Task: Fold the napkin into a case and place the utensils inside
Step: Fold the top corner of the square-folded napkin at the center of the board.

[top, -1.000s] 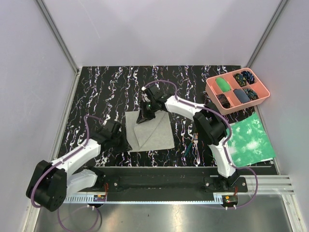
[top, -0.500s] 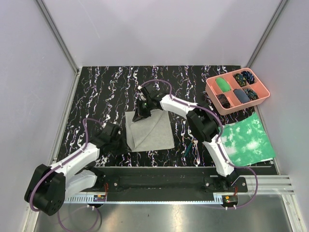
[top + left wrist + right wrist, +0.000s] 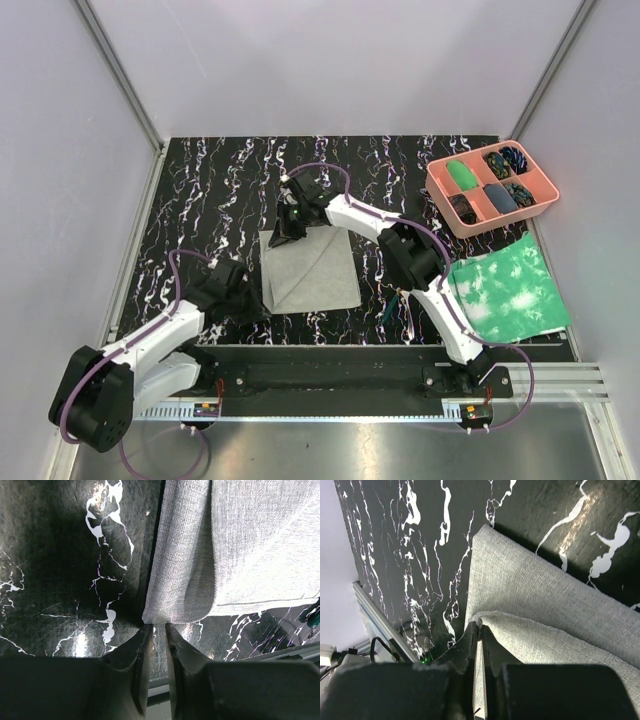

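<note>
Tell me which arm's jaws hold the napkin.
The right gripper, jaws shut on the napkin at its far-left corner; the left gripper stands empty beside the near-left corner.

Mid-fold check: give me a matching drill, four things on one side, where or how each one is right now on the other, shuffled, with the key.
Things:
1. right gripper
2. left gripper
3. utensils
4. pink tray

Place or state:
A. far right, beyond the green sheet
B. shut on the far left corner of the napkin, upper layer
C. lying between the napkin and the green sheet, partly under the right arm
D. jaws slightly apart, nothing between them, just off the napkin's near left corner

Pairs: 1-B, 2-D, 3-C, 4-A
</note>
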`<state>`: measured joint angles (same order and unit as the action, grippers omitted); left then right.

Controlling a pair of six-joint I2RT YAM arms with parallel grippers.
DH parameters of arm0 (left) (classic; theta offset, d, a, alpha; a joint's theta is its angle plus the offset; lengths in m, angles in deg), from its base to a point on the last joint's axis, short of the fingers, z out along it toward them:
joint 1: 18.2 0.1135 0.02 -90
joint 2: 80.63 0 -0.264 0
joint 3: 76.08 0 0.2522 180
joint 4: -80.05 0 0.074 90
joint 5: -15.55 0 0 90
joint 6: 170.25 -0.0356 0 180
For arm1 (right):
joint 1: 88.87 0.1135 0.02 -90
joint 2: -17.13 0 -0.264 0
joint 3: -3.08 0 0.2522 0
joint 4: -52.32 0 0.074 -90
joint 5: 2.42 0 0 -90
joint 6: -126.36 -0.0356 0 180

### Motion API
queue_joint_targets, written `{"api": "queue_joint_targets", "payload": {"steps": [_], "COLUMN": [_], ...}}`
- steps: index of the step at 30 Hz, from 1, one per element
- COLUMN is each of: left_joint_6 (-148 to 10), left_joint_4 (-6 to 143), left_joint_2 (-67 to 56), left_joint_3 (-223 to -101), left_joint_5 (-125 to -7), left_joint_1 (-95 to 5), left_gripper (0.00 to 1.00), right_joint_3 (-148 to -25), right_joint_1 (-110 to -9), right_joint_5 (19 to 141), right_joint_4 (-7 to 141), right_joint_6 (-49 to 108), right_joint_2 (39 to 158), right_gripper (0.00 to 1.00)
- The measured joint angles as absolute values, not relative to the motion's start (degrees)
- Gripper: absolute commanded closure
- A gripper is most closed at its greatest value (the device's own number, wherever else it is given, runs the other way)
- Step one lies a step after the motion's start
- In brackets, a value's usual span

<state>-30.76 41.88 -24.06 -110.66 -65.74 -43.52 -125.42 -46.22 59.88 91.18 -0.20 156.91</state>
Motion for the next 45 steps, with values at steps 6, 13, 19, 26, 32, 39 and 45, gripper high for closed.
{"api": "queue_joint_targets", "payload": {"steps": [6,13,19,26,32,39,45], "left_joint_6": [-30.67,-30.63,-30.43,-30.41,-30.47,-30.89,-31.94], "left_joint_4": [41.86,41.99,41.97,41.97,37.95,35.44,39.72], "left_joint_2": [-24.75,-25.00,-25.21,-25.21,-31.53,-33.80,-24.93], "left_joint_3": [-110.24,-110.03,-109.92,-109.92,-110.92,-118.66,-119.71], "left_joint_5": [-65.74,-65.74,-65.74,-65.71,-65.15,-64.16,-61.28], "left_joint_1": [-43.48,-43.41,-43.41,-43.41,-43.35,-41.97,-39.81], "left_gripper": [0.78,0.78,0.78,0.78,0.75,0.74,0.75], "right_joint_3": [-126.95,-128.87,-130.73,-131.32,-131.32,-131.32,-131.30], "right_joint_1": [-46.57,-47.75,-48.45,-48.43,-48.32,-47.99,-47.94], "right_joint_5": [59.86,59.75,58.94,57.06,56.23,55.53,55.24], "right_joint_4": [90.92,90.72,89.70,89.22,88.80,88.21,88.21], "right_joint_6": [-1.05,-2.17,-3.35,-4.26,-4.33,-4.33,-4.33], "right_joint_2": [158.71,160.00,161.33,162.95,163.19,163.19,163.19], "right_gripper": [0.97,0.98,0.97,0.96,0.94,0.91,0.89]}}
